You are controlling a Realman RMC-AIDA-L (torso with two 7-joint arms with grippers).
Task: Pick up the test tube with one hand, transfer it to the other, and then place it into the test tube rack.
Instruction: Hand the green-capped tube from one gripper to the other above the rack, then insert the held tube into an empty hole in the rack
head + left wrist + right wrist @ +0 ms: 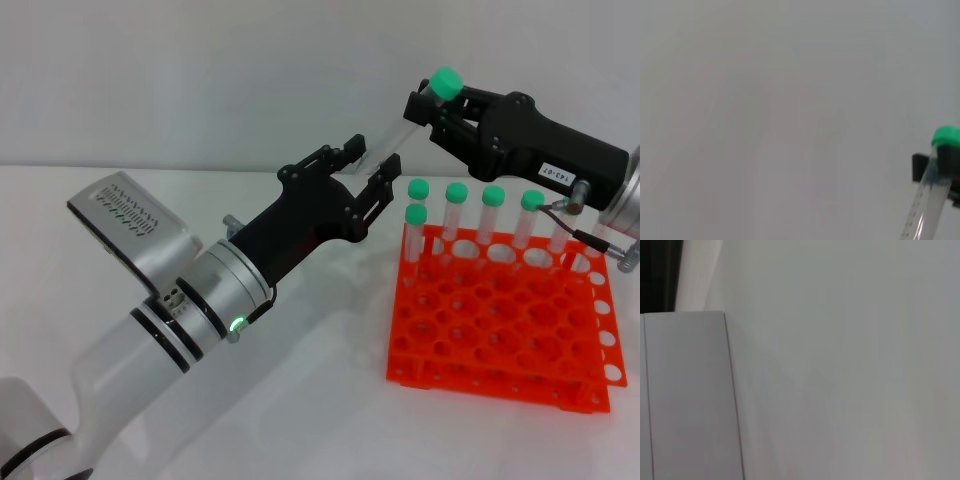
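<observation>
The test tube (410, 125) hangs tilted in the air above the table, its green cap (446, 82) uppermost. In the head view my right gripper (428, 106), black with a white numbered label, is shut on it just below the cap. My left gripper (375, 160) stands open, and the tube's lower end lies between its spread fingers. The orange-red test tube rack (500, 320) stands on the table below and to the right of both grippers. The left wrist view shows the capped tube (932, 192) with a black finger (920, 167) of the right gripper beside it.
Several other green-capped tubes (457, 215) stand upright in the rack's back rows, close under my right gripper. Thin cables (575, 225) hang from the right wrist over the rack. A white wall lies behind; the right wrist view shows only wall and a white panel (685, 395).
</observation>
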